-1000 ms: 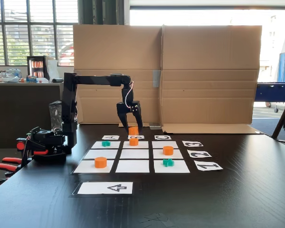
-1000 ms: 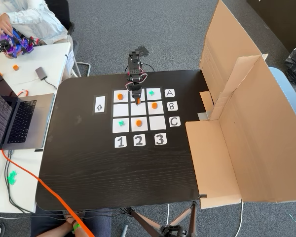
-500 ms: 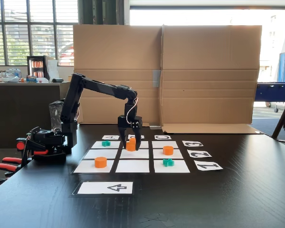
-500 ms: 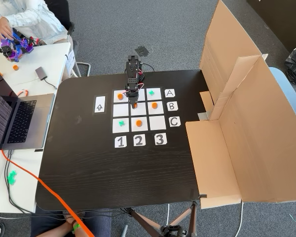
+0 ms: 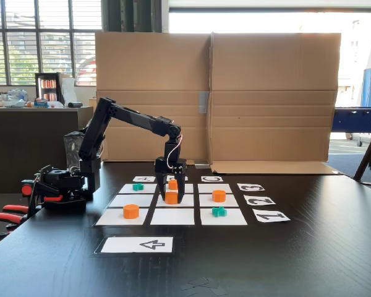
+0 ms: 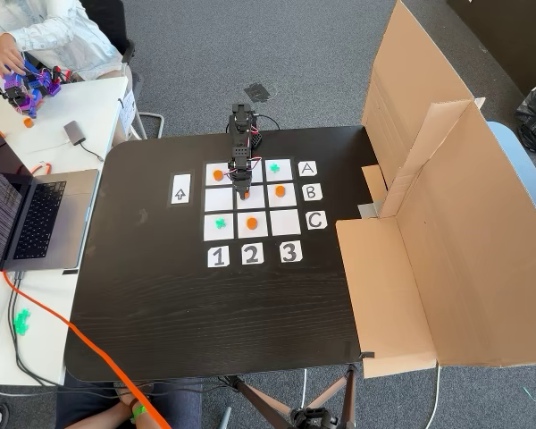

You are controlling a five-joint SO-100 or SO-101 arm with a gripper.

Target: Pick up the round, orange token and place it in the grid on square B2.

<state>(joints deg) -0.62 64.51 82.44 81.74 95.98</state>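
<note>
The round, orange token [image 5: 171, 197] is down at square B2 [image 5: 183, 201], the centre of the grid [image 5: 172, 216]. My gripper [image 5: 172, 192] points straight down with its fingers shut on the token. From above, the gripper [image 6: 244, 191] covers most of the token [image 6: 245, 195] over square B2 [image 6: 255, 202]. I cannot tell whether the token's base touches the paper. Three like orange tokens lie on other squares: one [image 5: 172, 184] just behind the gripper, one [image 5: 219, 195] to the right, one [image 5: 131, 211] at the near left.
Two teal cross tokens [image 5: 138, 186] [image 5: 219, 211] occupy grid squares. The arrow sheet [image 5: 139, 244] lies near the front edge. A cardboard wall [image 5: 272, 99] stands behind the grid. A second small arm [image 5: 55, 184] sits left of my base. A laptop [image 6: 36, 214] and a person [image 6: 45, 31] are beside the table.
The arm has stretched forward and lowered. It carried the token down to the centre square.
</note>
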